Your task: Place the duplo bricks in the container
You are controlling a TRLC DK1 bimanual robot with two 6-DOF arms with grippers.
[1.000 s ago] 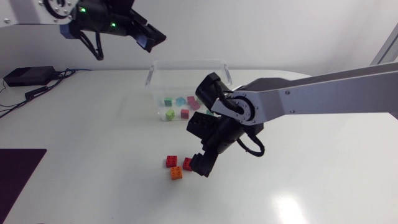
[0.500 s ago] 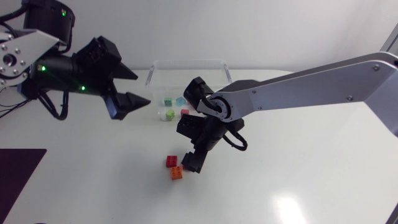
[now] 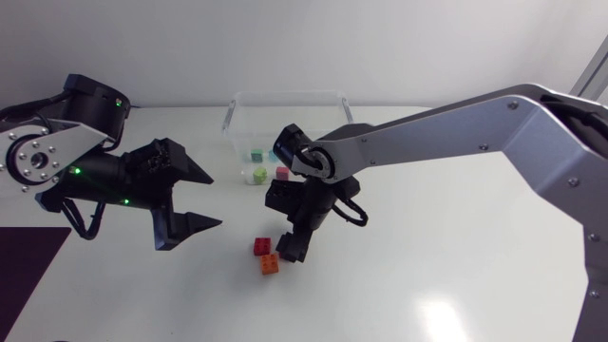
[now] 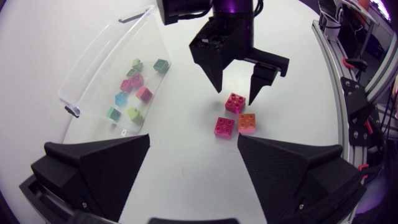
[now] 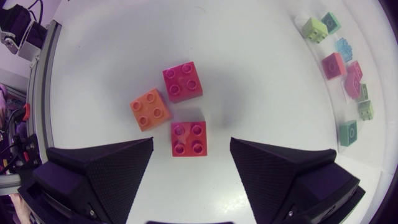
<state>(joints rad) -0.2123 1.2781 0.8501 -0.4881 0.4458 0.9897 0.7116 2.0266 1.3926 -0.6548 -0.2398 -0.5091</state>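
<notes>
- Step in hand: your right end effector [image 4: 236, 97], fingers apart, hovers astride one red duplo brick [image 5: 186, 138]; the orange brick [image 5: 150, 109] and second red brick [image 5: 183, 81] lie just beside it.
- Next move, as judged: descend and close squarely without nudging the neighbours.
- Left end effector [image 3: 216, 200]: fingers apart, empty.
- Clear container [image 3: 233, 112]: holds several small coloured bricks [image 4: 134, 84].

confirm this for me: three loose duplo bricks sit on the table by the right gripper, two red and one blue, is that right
No, none is blue: the third is orange. The right wrist view shows an orange brick beside the two red bricks, all loose on the table by the right gripper.
</notes>
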